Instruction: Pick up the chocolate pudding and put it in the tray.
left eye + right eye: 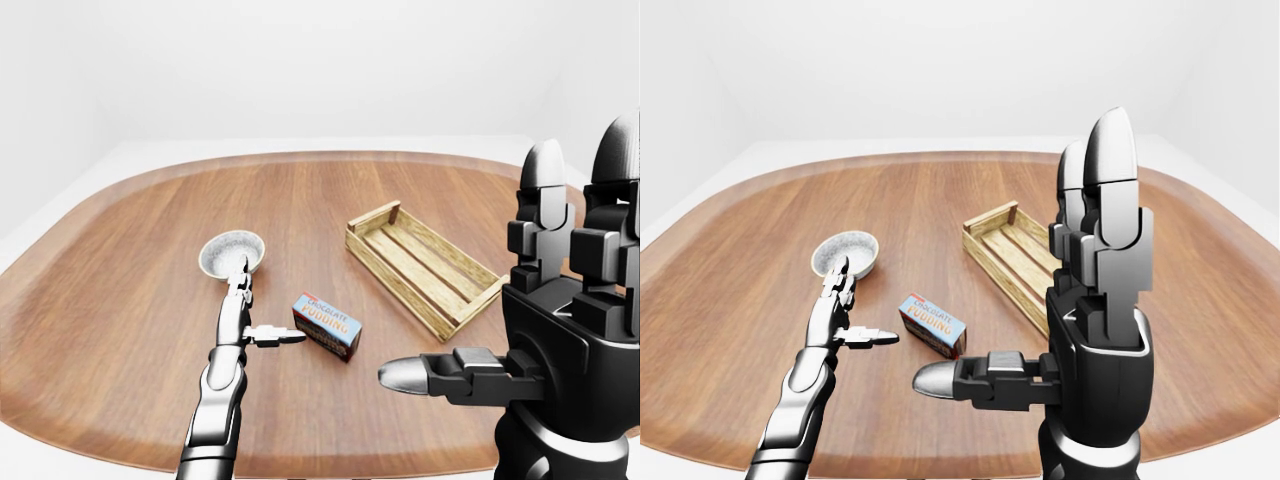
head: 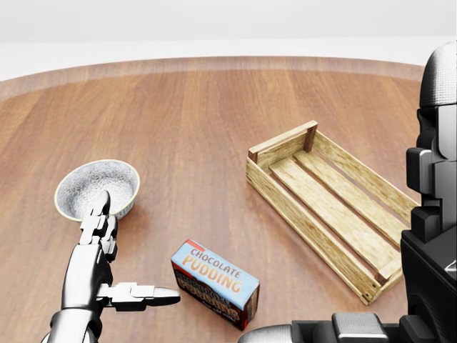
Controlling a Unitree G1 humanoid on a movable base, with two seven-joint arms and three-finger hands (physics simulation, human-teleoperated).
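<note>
The chocolate pudding [image 2: 214, 284] is a blue and brown box lying flat on the wooden table [image 2: 214, 107], low in the head view. The wooden slatted tray [image 2: 332, 207] stands empty to its right, apart from it. My left hand [image 2: 136, 250] is open just left of the box, fingers pointing up the view and thumb [image 2: 161, 294] pointing at the box without touching it. My right hand [image 1: 470, 275] is raised and open at the right of the left-eye view, near the camera, holding nothing. It hides part of the table and the tray's near end.
A speckled grey bowl [image 2: 96, 187] sits on the table just beyond my left fingertips. The round table's far rim [image 1: 330, 155] curves across the top, with white floor and walls behind it.
</note>
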